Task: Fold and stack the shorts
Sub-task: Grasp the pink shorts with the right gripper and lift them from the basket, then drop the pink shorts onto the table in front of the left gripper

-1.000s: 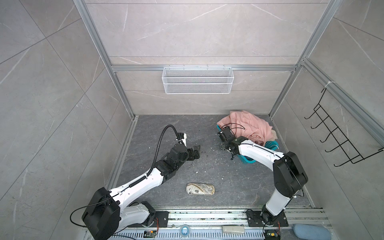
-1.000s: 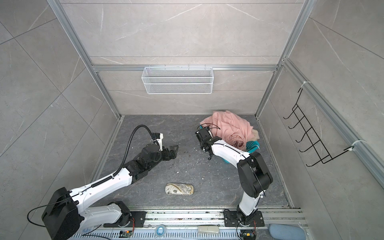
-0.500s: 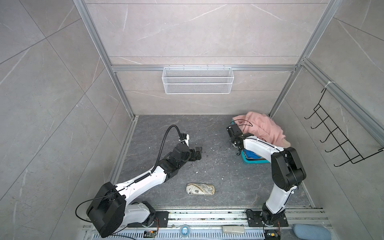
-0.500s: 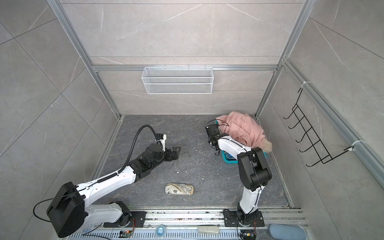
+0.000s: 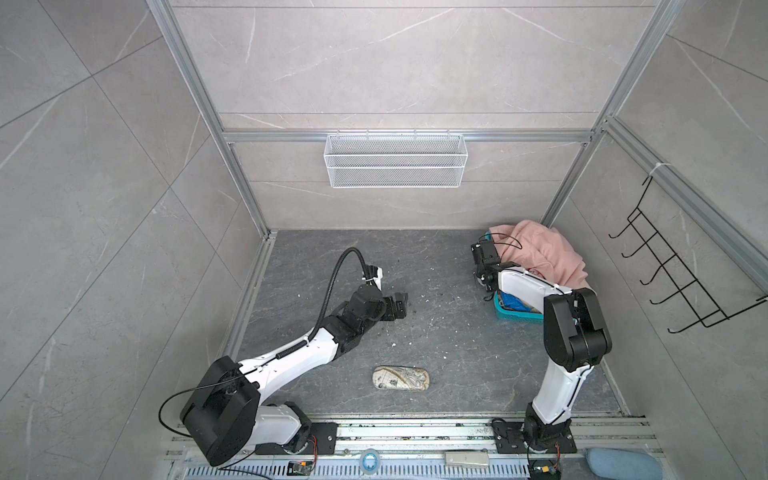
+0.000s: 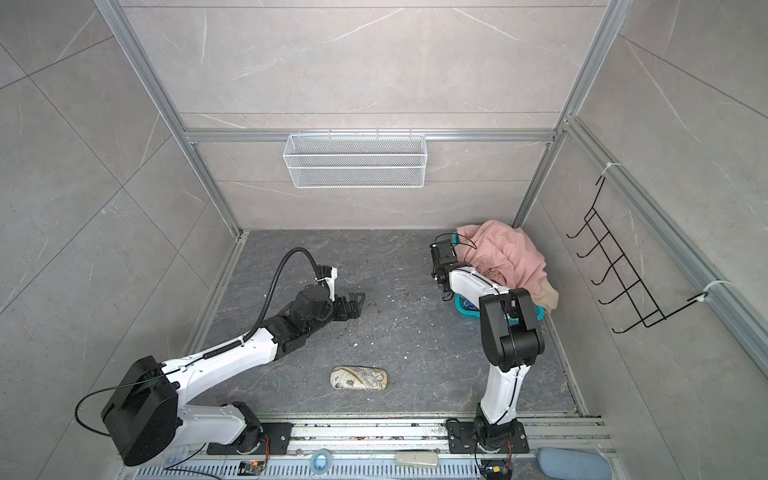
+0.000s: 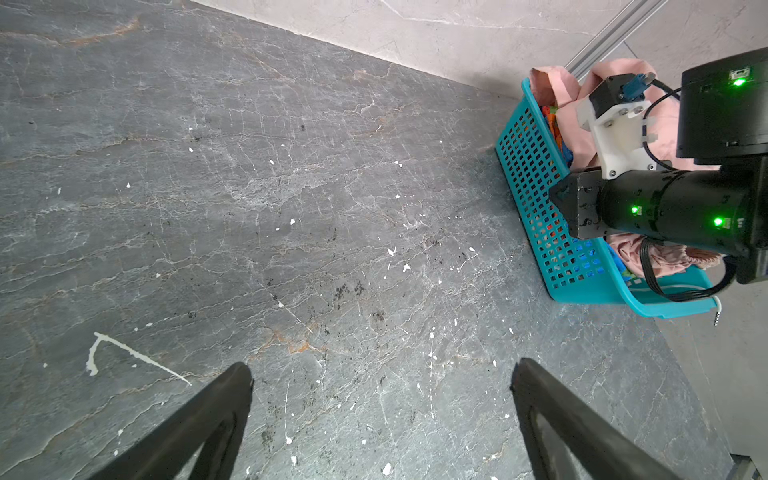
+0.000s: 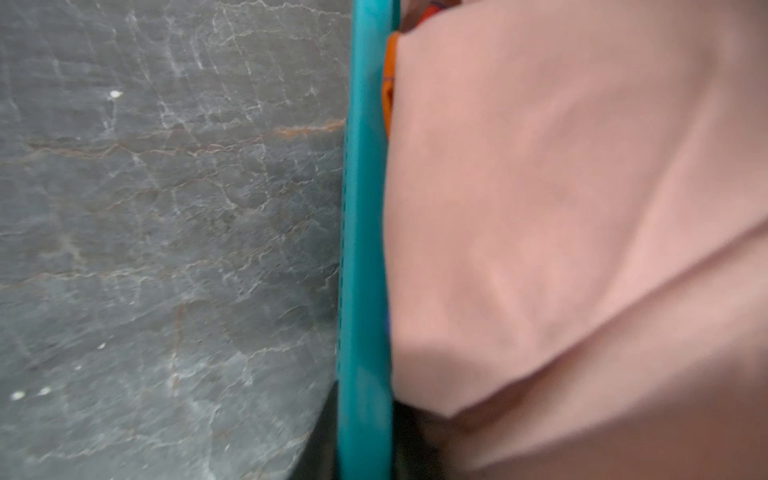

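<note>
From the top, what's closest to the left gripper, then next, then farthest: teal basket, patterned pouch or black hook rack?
From the left gripper, in a top view:
1. Patterned pouch, on the floor toward the front.
2. Teal basket, on the right side, by the wall.
3. Black hook rack, hanging on the right wall.

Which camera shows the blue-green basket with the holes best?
The left wrist view: the basket shows its holey side and rim clearly. In both top views the pink shorts and right arm hide most of it. The right wrist view shows only a blurry strip of rim.
</note>
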Robot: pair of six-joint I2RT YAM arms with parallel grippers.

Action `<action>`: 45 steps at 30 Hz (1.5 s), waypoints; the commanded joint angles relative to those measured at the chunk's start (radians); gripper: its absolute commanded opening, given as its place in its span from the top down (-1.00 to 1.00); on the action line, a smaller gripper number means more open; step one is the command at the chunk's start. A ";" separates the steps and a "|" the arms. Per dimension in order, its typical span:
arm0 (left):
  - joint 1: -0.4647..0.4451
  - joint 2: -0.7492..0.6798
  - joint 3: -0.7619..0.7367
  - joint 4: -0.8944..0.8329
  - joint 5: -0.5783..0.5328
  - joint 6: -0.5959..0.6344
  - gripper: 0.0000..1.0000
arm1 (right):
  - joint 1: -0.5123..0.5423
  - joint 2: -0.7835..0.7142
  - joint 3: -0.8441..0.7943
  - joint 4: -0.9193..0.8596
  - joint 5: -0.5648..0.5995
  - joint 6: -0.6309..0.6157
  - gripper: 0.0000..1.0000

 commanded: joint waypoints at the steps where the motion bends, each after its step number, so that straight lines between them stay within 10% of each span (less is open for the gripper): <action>1: -0.005 0.002 0.046 0.015 -0.003 -0.002 -0.99 | 0.003 -0.005 -0.018 0.048 -0.034 0.017 0.19; 9: -0.017 0.021 0.075 0.014 0.002 0.000 -0.99 | 0.003 -0.272 -0.126 0.019 -0.157 0.156 -0.98; 16: -0.053 0.038 0.110 0.010 -0.013 0.023 -0.99 | -0.071 -0.481 -0.155 -0.096 -0.181 0.352 -0.98; 24: -0.107 0.073 0.169 -0.023 -0.039 0.087 -0.99 | -0.297 -0.339 -0.077 -0.149 -0.402 0.507 -0.97; 36: -0.114 0.110 0.185 -0.028 -0.050 0.090 -0.99 | -0.327 -0.316 -0.104 -0.104 -0.369 0.530 0.82; 45: -0.114 0.055 0.227 -0.084 -0.141 0.160 -0.99 | -0.276 -0.508 0.040 -0.139 -0.493 0.551 1.00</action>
